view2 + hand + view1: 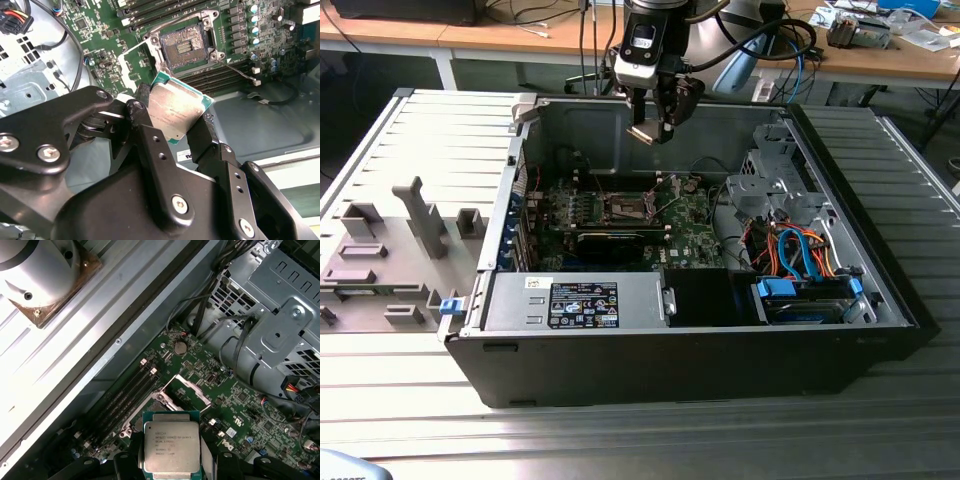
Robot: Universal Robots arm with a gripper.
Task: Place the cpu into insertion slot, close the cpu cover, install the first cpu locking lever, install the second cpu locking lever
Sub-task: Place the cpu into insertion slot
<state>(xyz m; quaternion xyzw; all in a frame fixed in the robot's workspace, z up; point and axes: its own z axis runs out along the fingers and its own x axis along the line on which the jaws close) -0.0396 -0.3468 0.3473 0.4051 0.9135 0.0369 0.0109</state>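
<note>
Upper middle of the exterior view, the pincer (651, 127) is clamping the chip (177, 112) edgewise, likely to spare its contacts, above the socket (628, 207).

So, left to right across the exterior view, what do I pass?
Grey fixture plate → insertion slot → silver drive cage → case's side wall. The claw holding the cpu shares the slot's span, so left out.

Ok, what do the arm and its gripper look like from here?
The gripper is matte black metal, with angular linked fingers joined by silver screws. In the exterior view, thick black cables loop off the arm.
</note>
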